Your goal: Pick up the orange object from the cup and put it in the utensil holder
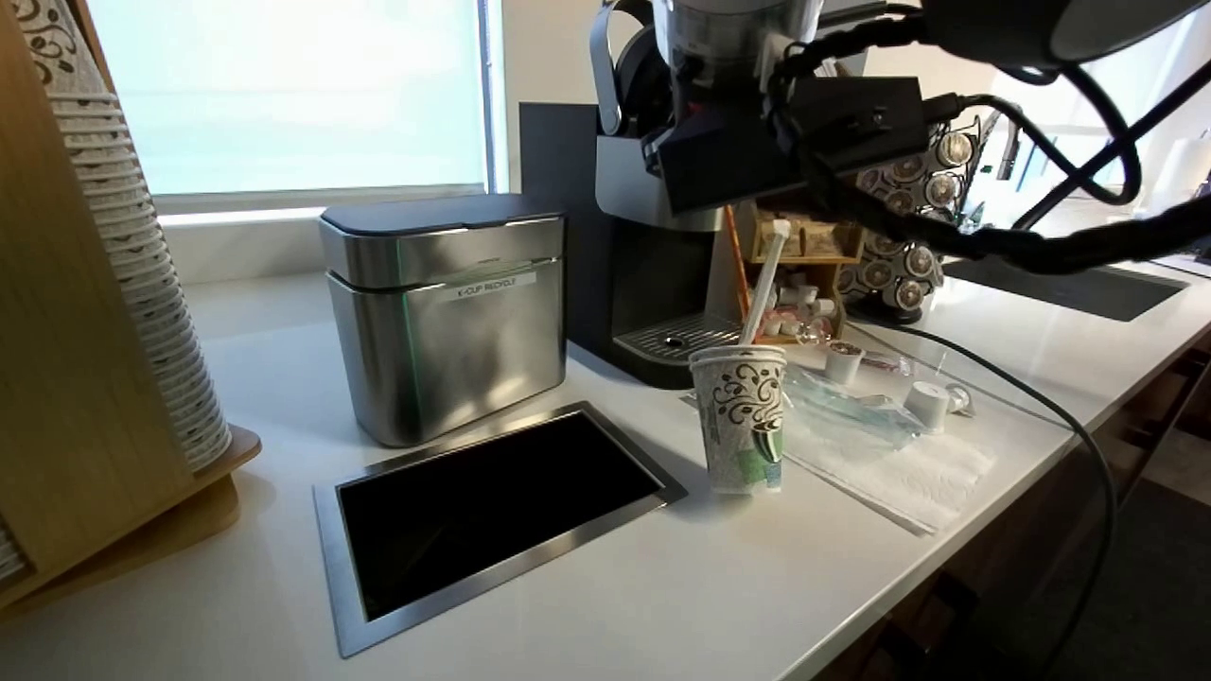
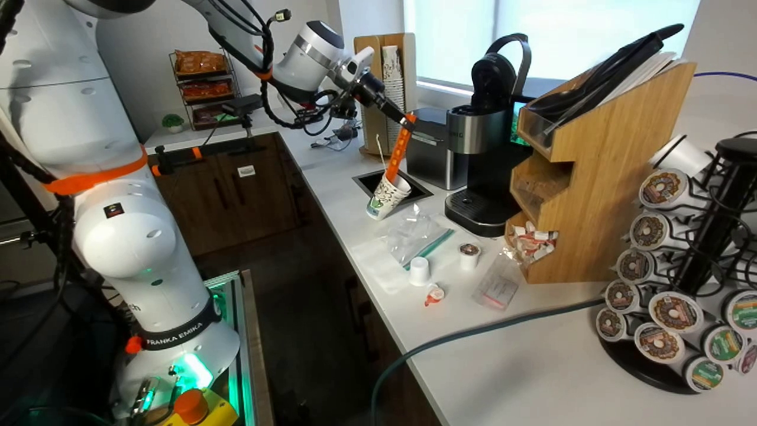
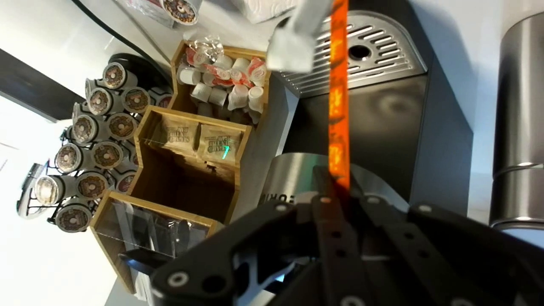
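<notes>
The orange object is a long thin strip with its lower end in the cup. It also shows in an exterior view and fills the middle of the wrist view. My gripper is shut on its upper end; the fingertips pinch it from both sides. The white patterned paper cup stands by the counter opening and leans in an exterior view. A pale stick shares the cup. The wooden utensil holder has black utensils on top; it also shows in the wrist view.
The coffee machine stands between cup and holder. A metal bin and a dark counter opening are by the cup. A plastic bag and coffee pods lie in front. A pod rack and cable are nearby.
</notes>
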`<act>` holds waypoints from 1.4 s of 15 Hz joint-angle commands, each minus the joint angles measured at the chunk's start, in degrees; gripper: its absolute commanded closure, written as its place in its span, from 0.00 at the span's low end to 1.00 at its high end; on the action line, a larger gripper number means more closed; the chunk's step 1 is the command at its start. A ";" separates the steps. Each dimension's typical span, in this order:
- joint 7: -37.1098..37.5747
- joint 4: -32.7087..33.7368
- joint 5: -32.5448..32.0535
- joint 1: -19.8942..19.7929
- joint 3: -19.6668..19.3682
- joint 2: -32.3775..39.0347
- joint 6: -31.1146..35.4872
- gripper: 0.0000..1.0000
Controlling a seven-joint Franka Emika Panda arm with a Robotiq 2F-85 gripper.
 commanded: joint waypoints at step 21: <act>1.29 -1.79 0.86 2.88 2.62 -2.83 -0.35 0.98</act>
